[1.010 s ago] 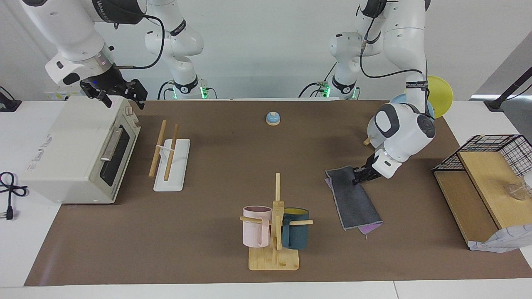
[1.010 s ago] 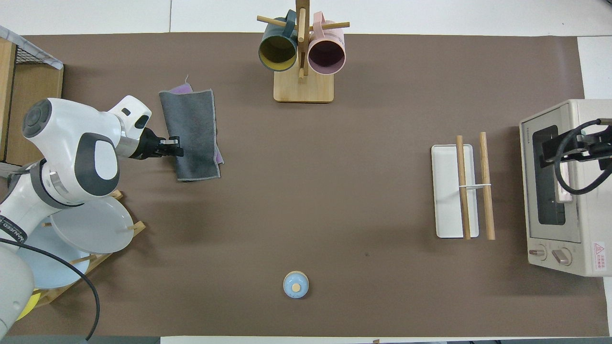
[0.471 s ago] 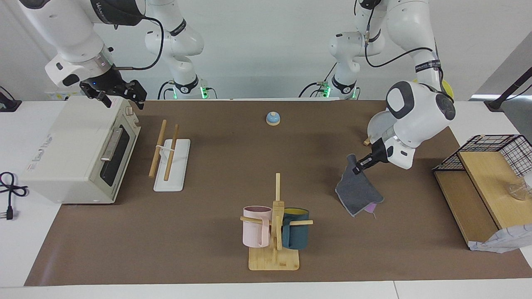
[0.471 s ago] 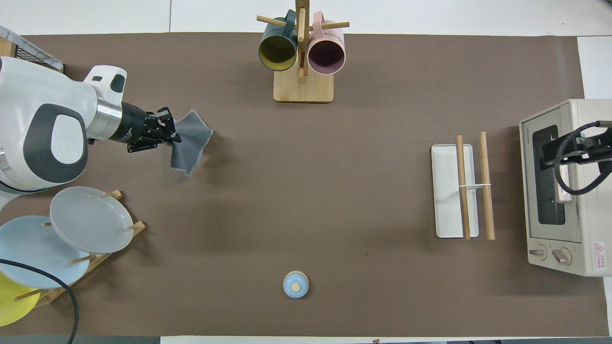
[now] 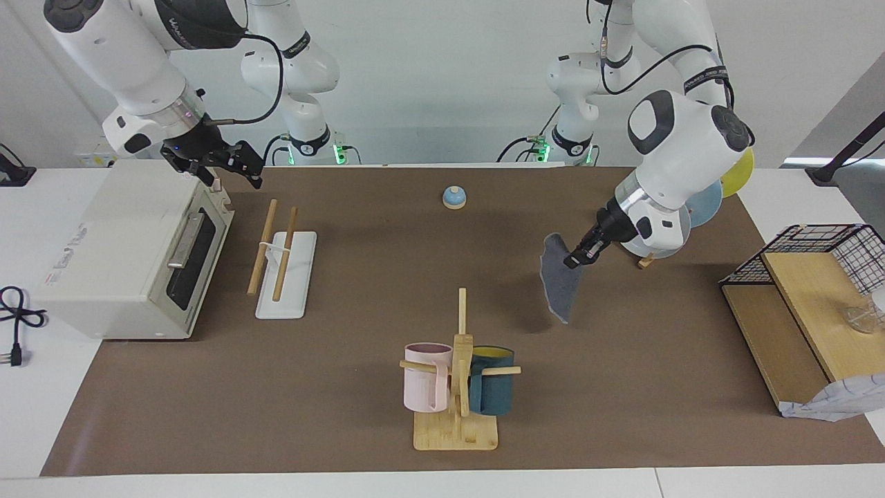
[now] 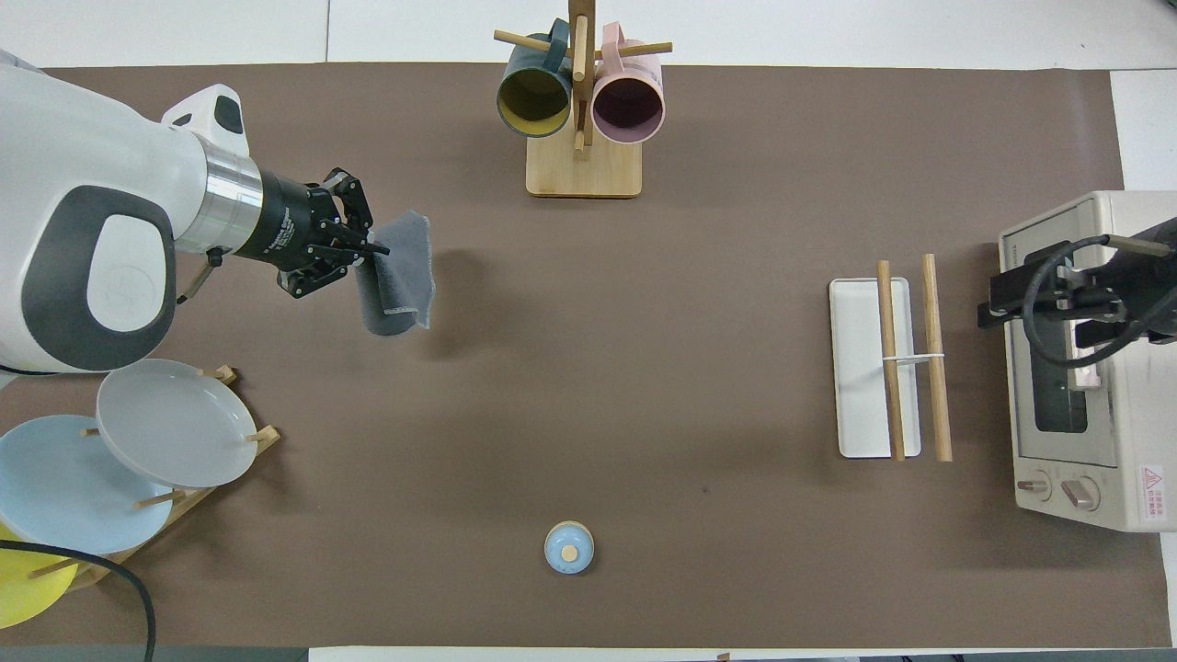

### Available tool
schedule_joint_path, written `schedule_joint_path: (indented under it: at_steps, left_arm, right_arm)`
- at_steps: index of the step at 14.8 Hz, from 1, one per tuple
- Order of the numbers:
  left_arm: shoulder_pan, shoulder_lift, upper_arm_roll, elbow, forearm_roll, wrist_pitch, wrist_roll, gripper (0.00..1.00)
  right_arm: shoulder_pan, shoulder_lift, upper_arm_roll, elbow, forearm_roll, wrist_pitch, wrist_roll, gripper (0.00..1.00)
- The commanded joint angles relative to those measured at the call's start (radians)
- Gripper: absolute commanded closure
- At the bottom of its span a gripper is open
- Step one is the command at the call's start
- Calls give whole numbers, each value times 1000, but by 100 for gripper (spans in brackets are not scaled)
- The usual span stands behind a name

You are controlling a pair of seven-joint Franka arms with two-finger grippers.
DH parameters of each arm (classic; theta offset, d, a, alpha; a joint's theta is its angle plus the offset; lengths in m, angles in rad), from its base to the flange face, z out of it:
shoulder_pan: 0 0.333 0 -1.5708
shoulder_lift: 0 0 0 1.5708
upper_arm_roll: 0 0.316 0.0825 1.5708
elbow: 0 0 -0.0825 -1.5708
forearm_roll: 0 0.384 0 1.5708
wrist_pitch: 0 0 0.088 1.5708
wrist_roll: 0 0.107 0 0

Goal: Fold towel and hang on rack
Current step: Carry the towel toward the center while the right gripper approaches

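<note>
With the towel [image 5: 560,283] folded and dangling grey-side-out from the left claw [image 5: 575,261], which is clenched on its top edge, it's up in the air over the counter [image 5: 359,387] toward the left arm's end, well apart from the rack [image 5: 282,266]. Best way, imo: keep it high enough to clear the mug tree [image 5: 458,377], carry it across w/o swinging, then drape the middle over the rods. The right claw [image 5: 222,160] hangs released over the toaster oven [image 5: 124,256] beside the rack, waiting.
</note>
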Motion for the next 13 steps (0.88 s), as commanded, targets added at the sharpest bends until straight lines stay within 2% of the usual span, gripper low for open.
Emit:
schedule_joint_path:
  at_steps: [1, 4, 6, 10, 13]
  left_arm:
    - [-5, -38, -40, 33, -2, -20, -295, 100]
    - [-5, -54, -89, 59, -6, -8, -547, 100]
    - [-5, -59, -126, 65, -9, -2, -698, 100]
    - [-7, -73, -220, 62, -11, 85, -965, 100]
    - [-19, -76, -260, 59, -11, 133, -1140, 100]
  right_arm:
    - [-7, -64, 8, -113, 116, 105, 184, 0]
    - [13, -92, 16, -185, 246, 194, 333, 0]
    - [27, -95, 20, -214, 363, 281, 534, 0]
    - [140, -95, 21, -231, 500, 427, 919, 0]
    - [249, -95, 21, -283, 563, 606, 1104, 0]
